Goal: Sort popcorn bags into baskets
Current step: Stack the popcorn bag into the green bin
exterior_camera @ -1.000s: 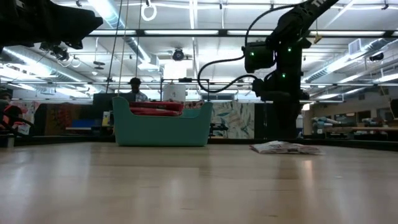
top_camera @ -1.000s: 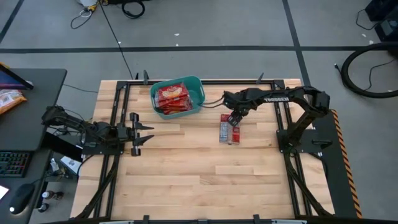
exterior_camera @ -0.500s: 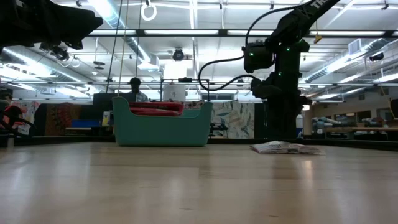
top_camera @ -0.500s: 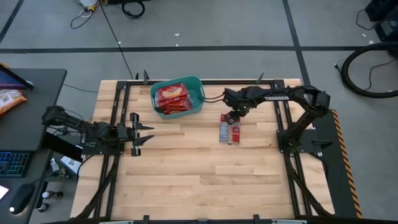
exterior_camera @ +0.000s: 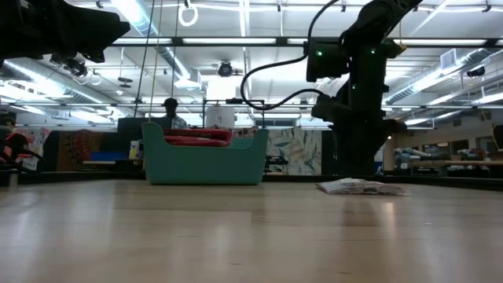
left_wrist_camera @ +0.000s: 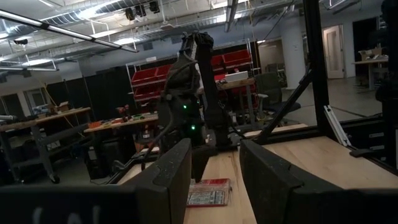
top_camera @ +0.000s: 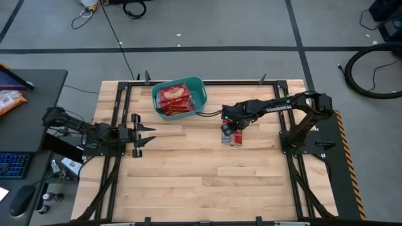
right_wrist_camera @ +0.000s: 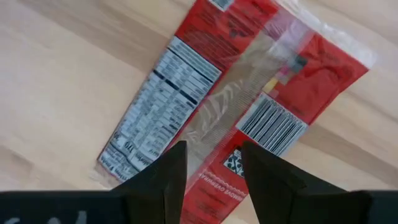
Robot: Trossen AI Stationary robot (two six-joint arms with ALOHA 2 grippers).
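1. The right gripper has edged a little down the high view and now hangs directly over the loose popcorn bag; a second ago it sat higher in that frame, nearer the bag's far end. Its fingers stand partly open and hold nothing.
2. In the right wrist view the bag lies flat, back side up, with its barcode and nutrition panel showing beyond the tips of the two dark fingers. The bag itself has not moved on the table.
3. Judged from this, the arm is lining up for a pick; the grasp is not yet made.
4. The teal tub sits in the upper middle of the high view, well apart from the loose bag, with red bags already stacked inside.
5. The left gripper waits at the left of the table, unchanged, fingers partly apart and empty.
6. The loose bag appears to be the last one left outside the tub.
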